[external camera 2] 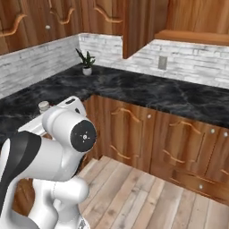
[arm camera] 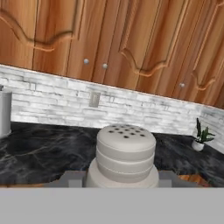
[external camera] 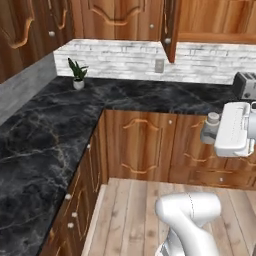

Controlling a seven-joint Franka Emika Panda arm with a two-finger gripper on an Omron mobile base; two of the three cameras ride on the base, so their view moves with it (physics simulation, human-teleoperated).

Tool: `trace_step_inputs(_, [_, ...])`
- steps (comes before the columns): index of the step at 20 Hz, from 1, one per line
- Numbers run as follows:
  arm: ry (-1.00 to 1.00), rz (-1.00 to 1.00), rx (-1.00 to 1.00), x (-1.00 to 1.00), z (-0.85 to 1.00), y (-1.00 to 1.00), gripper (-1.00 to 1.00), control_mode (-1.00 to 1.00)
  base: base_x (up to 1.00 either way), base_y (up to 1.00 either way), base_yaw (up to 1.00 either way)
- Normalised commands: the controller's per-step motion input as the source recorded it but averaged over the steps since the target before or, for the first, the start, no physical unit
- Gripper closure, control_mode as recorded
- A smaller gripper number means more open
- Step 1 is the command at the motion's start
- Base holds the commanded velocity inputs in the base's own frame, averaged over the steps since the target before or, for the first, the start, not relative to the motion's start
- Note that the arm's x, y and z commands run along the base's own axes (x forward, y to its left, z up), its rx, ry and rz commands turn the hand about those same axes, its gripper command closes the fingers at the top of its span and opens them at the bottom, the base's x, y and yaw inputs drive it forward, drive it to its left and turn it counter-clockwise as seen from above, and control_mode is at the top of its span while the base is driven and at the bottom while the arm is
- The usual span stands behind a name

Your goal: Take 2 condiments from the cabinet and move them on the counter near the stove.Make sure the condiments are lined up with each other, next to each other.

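A slim grey-white shaker (arm camera: 126, 151) with a rounded, perforated cap is one of the condiments, and my gripper (arm camera: 126, 178) is shut on its lower body. It hangs upright in front of the lower cabinets, off the counter's edge, with the hand (external camera: 234, 129) to its right. The shaker (external camera: 211, 127) sits above the level of the black marble counter (external camera: 150, 97). Its cap (external camera 2: 44, 106) peeks out behind my arm. The wall cabinet (external camera: 215, 20) stands open above, its door (external camera: 170, 30) swung out and its plank shelf (external camera 2: 192, 36) showing.
A small potted plant (external camera: 77, 75) stands in the counter's back corner. A silver toaster (external camera: 245, 85) sits at the right. An outlet (external camera: 159, 65) is set in the white brick wall. Wooden base cabinets (external camera: 145, 145) and plank floor (external camera: 135, 210) lie below.
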Motion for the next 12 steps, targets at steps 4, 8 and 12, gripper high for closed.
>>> trace_step_inputs(4, [0.0, 0.0, 0.0, 0.0, 0.0, 0.0, 1.0, 1.0, -0.75, 0.42, 0.4])
trace_step_inputs(8, [0.0, 0.0, 0.0, 0.0, 0.0, 0.0, 1.0, 1.0, -0.76, 0.43, 0.39])
trace_step_inputs(12, [0.0, 0.0, 0.0, 0.0, 0.0, 0.0, 1.0, 1.0, -0.8, 0.45, 0.37])
